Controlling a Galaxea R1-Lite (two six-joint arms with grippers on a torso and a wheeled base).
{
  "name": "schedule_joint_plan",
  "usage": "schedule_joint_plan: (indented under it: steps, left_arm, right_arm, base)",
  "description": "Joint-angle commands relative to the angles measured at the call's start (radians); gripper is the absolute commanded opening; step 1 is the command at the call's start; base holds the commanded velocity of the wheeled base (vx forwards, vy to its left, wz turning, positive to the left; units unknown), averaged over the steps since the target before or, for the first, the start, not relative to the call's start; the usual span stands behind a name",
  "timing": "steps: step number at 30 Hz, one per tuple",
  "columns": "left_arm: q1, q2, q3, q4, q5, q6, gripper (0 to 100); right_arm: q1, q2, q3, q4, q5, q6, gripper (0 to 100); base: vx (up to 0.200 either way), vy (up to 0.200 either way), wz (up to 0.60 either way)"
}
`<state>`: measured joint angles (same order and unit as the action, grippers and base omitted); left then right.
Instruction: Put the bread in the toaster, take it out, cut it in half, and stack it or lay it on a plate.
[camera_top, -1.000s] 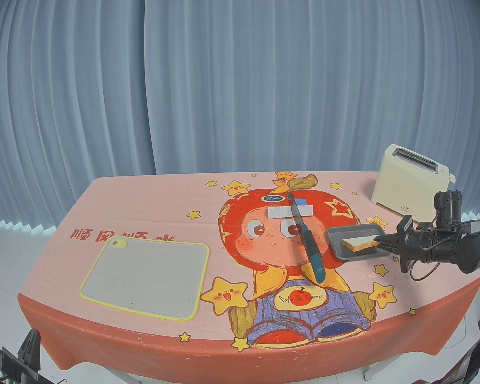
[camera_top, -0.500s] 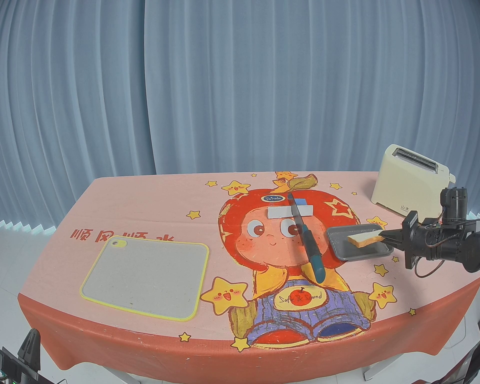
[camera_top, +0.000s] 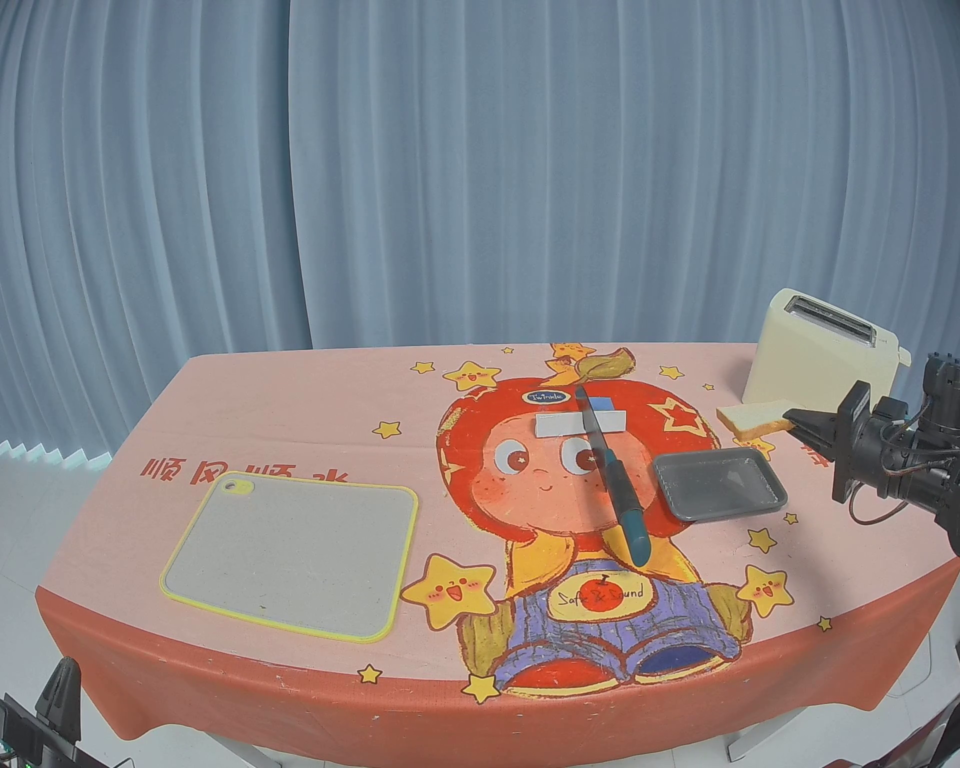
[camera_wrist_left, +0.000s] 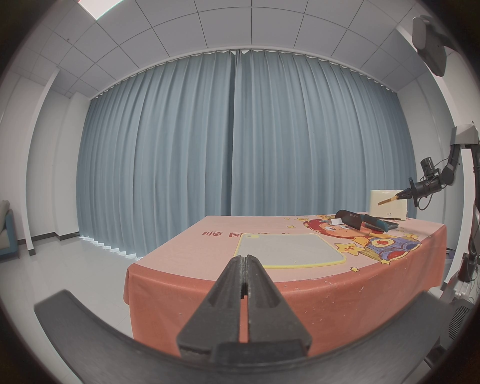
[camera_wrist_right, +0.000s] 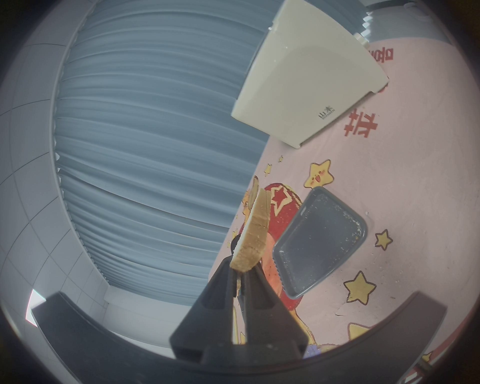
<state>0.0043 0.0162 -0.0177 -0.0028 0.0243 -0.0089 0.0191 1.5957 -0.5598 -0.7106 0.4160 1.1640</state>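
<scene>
Right jaws clenched on one edge of bread slice (camera_top: 757, 419); slice projects beyond tips, aloft near toaster (camera_top: 815, 365), clear of tray (camera_top: 718, 484). Left jaws closed, empty.

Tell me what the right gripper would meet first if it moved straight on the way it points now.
Probably nothing near: the right gripper, shut on the bread, points across the table, raised above it, and the way looks free. The toaster stands off to the side. Depth is unclear.
</scene>
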Motion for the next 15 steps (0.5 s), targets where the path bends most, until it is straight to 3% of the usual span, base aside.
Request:
schedule_joint_plan:
  steps: [1, 5, 10, 15]
  left_arm:
    - [0.0, -0.016, 0.018, 0.0, 0.0, 0.0, 0]
    - [0.0, -0.016, 0.018, 0.0, 0.0, 0.0, 0]
    - [0.0, -0.016, 0.018, 0.0, 0.0, 0.0, 0]
    - [0.0, -0.016, 0.018, 0.0, -0.001, 0.0, 0]
  right_arm:
    - [-0.001, -0.039, 0.014, -0.013, -0.002, -0.001, 0]
    - [0.004, -0.057, 0.015, -0.013, 0.0, -0.027, 0]
    - [0.01, -0.054, 0.021, -0.013, 0.0, -0.119, 0]
    - [0.013, -0.082, 0.021, -0.013, -0.002, -0.167, 0]
  base:
    - [0.0, 0.0, 0.0]
    - [0.0, 0.0, 0.0]
    - [0.0, 0.0, 0.0]
    - [0.0, 0.0, 0.0]
